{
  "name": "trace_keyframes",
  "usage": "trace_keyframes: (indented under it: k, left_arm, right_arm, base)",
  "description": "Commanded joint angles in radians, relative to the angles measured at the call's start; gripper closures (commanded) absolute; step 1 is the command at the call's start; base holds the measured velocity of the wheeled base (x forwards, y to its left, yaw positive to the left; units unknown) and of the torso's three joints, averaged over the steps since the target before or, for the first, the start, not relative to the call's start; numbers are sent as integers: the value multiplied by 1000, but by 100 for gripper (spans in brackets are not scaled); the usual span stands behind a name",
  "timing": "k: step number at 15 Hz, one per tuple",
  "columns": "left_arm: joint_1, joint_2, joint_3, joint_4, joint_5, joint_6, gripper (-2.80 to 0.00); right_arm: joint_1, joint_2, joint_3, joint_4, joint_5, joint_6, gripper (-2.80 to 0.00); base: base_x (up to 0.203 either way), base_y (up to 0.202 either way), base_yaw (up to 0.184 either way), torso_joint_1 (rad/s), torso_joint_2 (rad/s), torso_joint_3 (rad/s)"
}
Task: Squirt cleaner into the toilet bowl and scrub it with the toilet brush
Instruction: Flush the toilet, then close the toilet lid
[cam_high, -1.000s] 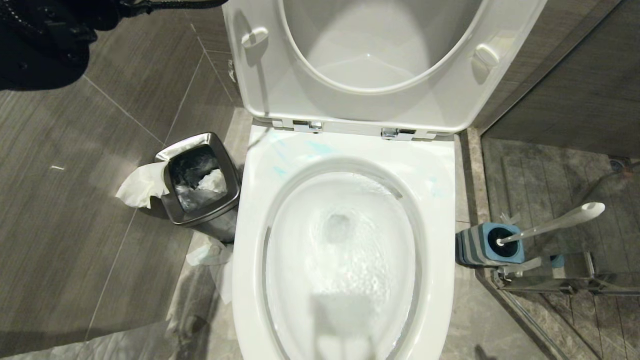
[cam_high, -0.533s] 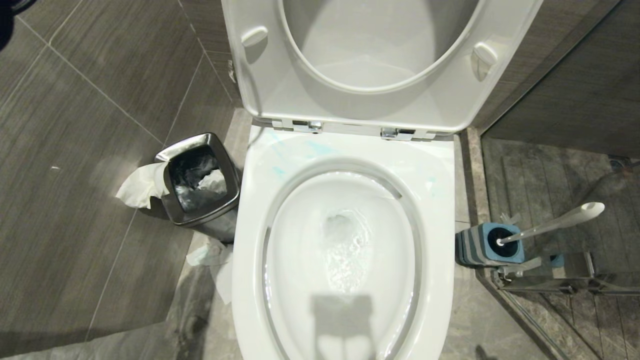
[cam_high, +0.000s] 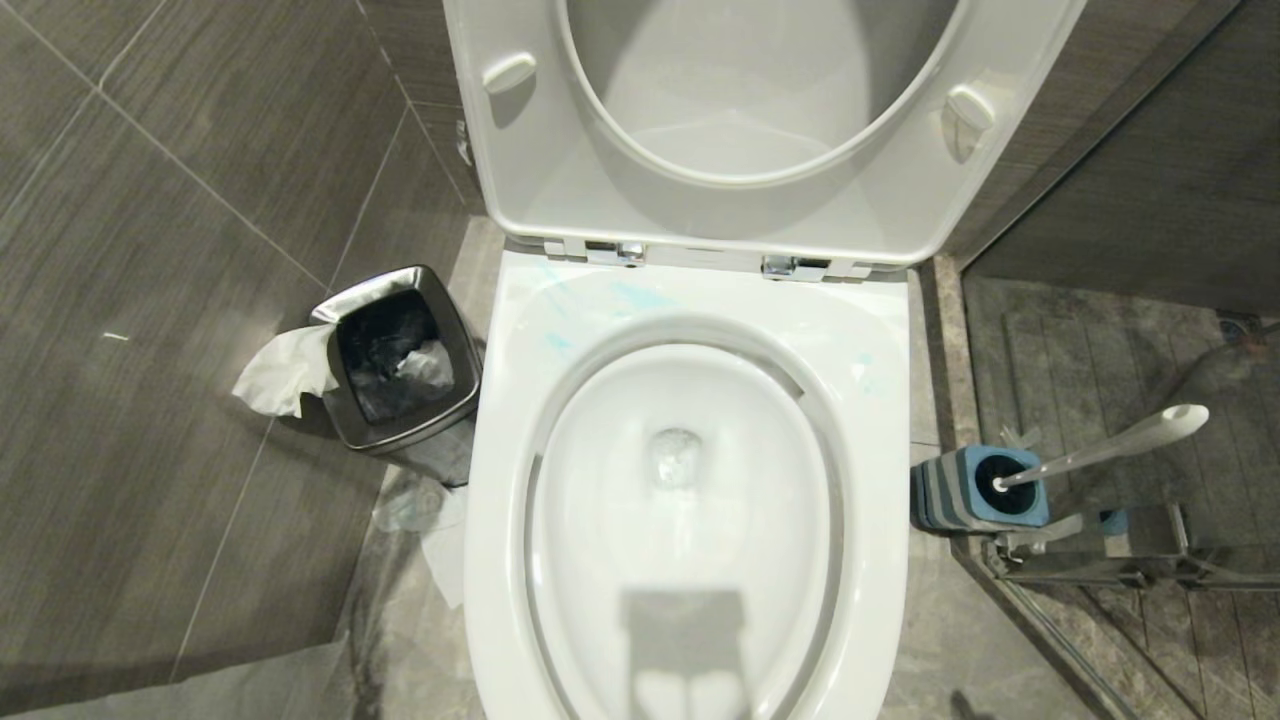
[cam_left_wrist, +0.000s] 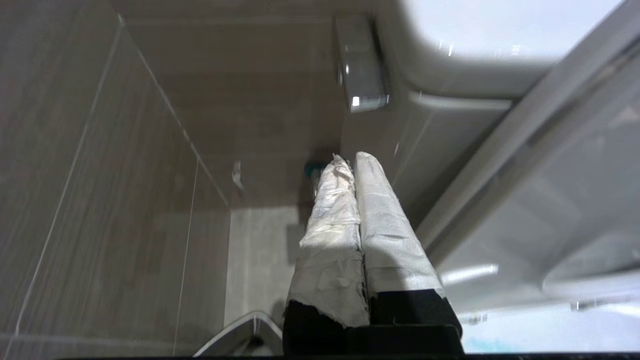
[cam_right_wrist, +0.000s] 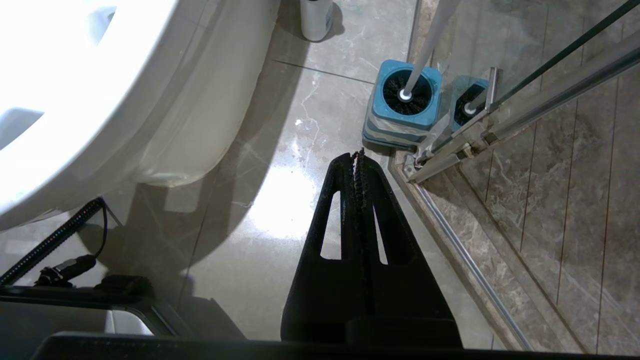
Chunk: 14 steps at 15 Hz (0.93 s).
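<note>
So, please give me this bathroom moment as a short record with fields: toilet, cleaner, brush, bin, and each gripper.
toilet bowl: seat and lid raised, a little water at the drain
cleaner: thin turquoise smears on the rim near the hinges
toilet brush: standing in its blue-topped holder, on the floor right of the bowl, handle leaning right
waste bin: steel, left of the bowl, tissue hanging over its edge
left gripper: shut, holding nothing, fingers wrapped in white, beside the toilet
right gripper: shut, holding nothing, above the floor near the holder
</note>
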<state>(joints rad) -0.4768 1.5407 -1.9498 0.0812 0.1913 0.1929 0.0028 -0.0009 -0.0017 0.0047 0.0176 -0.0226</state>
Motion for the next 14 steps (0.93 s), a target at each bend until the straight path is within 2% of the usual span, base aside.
trace_keyframes:
  k: [1,5,10,12,14]
  left_arm:
    - [15,-47,1,158,3,0,0]
    - [20,-104,3,459,-4,-15,0]
    - [10,-126,34,474,-17,-106,0]
    - [9,-137,43,472,-116,-128,0]
    - [18,-136,42,470,-242,-228,0]
  right_arm:
    - [0,1,0,0,1,0,0]
    - [0,1,0,0,1,0,0]
    - [0,1,0,0,1,0,0]
    - [0,1,0,0,1,0,0]
    - [0,1,0,0,1,0,0]
  base:
    - [0,0,0,0,0,0]
    - [0,0,0,0,0,0]
    - [0,0,0,0,0,0]
    - [0,0,0,0,0,0]
    - [0,0,0,0,0,0]
